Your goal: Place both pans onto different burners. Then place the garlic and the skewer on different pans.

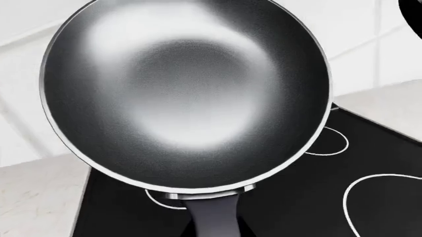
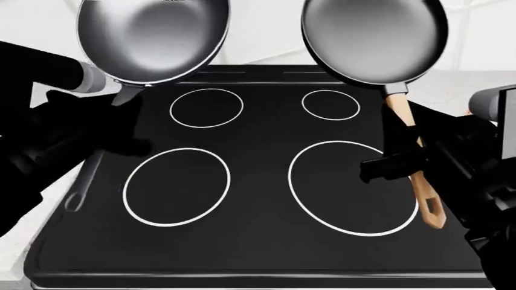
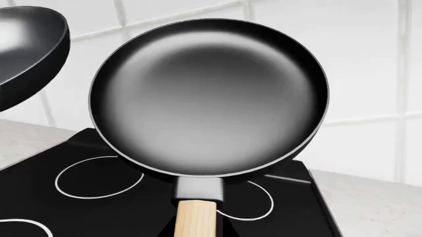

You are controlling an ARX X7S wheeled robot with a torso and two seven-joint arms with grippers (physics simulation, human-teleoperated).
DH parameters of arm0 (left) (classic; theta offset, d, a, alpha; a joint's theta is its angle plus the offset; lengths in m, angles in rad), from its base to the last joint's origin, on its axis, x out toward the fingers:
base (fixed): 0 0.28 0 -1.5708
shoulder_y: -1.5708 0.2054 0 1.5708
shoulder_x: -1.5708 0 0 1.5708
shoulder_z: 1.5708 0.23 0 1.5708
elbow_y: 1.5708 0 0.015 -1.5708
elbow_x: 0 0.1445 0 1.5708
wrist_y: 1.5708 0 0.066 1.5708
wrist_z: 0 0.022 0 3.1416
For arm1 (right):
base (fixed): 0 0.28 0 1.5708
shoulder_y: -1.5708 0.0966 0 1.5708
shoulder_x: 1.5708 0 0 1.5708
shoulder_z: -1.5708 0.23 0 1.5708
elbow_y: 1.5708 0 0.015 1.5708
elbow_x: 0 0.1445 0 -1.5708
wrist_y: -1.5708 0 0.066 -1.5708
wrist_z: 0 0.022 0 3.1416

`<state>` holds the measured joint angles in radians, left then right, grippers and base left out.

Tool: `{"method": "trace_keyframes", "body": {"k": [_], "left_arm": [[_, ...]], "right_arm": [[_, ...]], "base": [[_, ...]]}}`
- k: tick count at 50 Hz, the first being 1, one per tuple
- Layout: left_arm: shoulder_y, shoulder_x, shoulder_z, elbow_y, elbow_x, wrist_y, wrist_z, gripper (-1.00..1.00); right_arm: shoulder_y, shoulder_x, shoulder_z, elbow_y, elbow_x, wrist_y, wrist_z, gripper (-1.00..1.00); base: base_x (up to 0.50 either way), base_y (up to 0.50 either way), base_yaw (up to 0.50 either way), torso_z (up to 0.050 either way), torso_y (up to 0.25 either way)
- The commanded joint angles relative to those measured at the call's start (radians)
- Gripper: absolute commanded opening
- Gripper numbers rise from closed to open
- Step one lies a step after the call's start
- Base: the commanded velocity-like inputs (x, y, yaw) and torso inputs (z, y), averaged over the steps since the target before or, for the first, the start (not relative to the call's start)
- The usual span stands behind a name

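I have both pans in the air. The deeper pan (image 2: 153, 39) with the thin black handle hangs at the upper left of the head view, above the far left edge of the stovetop (image 2: 258, 241); the shallower pan (image 2: 375, 39) with the wooden handle (image 2: 411, 163) hangs at the upper right, its handle running down toward my right claw (image 2: 395, 166). Neither pan touches the glass, so I judge I am on the first step, with no pan set on a burner.

My right claw looks clamped on the wooden handle. My left claw is lost in the dark mass of the arm at the left of the head view, and its wrist view shows only the black handle leaving the lower edge, so I cannot tell how its jaws stand, though the pan is plainly carried there.

The two larger rings lie low in the head view: the left burner (image 2: 125, 187) and the right burner (image 2: 290, 181), both bare. Next I should bring each pan toward me, level it, and lower it to sit centred in its own ring before letting go. The garlic and skewer are not in view.
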<state>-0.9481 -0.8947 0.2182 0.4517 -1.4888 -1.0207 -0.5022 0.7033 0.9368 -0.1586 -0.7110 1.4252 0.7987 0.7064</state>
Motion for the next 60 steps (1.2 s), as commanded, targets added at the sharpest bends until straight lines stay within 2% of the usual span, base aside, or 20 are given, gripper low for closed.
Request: {"method": "trace_keyframes", "body": {"k": [1, 9, 15, 23, 40, 60], "left_arm": [[-0.04, -0.108, -0.024, -0.024, 0.078, -0.015, 0.197, -1.0], [0.036, -0.175, -0.051, -0.015, 0.081, 0.003, 0.242, -1.0], [0.067, -0.212, -0.028, 0.027, 0.111, -0.012, 0.277, -1.0], [0.13, -0.228, -0.005, 0.059, 0.165, 0.009, 0.321, -1.0], [0.184, -0.201, 0.064, 0.036, 0.236, 0.008, 0.345, -1.0], [0.396, -0.304, -0.028, 0.071, 0.153, 0.103, 0.335, -1.0]], "right_arm": [[0.047, -0.008, 0.032, 0.001, -0.066, 0.002, -0.002, -1.0], [0.053, -0.006, 0.032, 0.002, -0.068, 0.003, 0.002, -1.0], [0.074, -0.015, 0.021, 0.012, -0.067, 0.011, 0.009, -1.0], [0.078, -0.016, 0.019, 0.011, -0.07, 0.011, 0.009, -1.0], [0.075, -0.008, 0.031, -0.005, -0.052, 0.005, 0.029, -1.0], [0.085, -0.02, 0.017, 0.0, -0.074, 0.002, 0.013, -1.0]], "base": [[0.0, 0.0, 0.0, 0.0, 0.011], [0.0, 0.0, 0.0, 0.001, 0.003], [0.0, 0.0, 0.0, 0.0, 0.004], [0.0, 0.0, 0.0, 0.001, 0.004], [0.0, 0.0, 0.0, 0.001, 0.004], [0.0, 0.0, 0.0, 0.002, 0.003]]}}
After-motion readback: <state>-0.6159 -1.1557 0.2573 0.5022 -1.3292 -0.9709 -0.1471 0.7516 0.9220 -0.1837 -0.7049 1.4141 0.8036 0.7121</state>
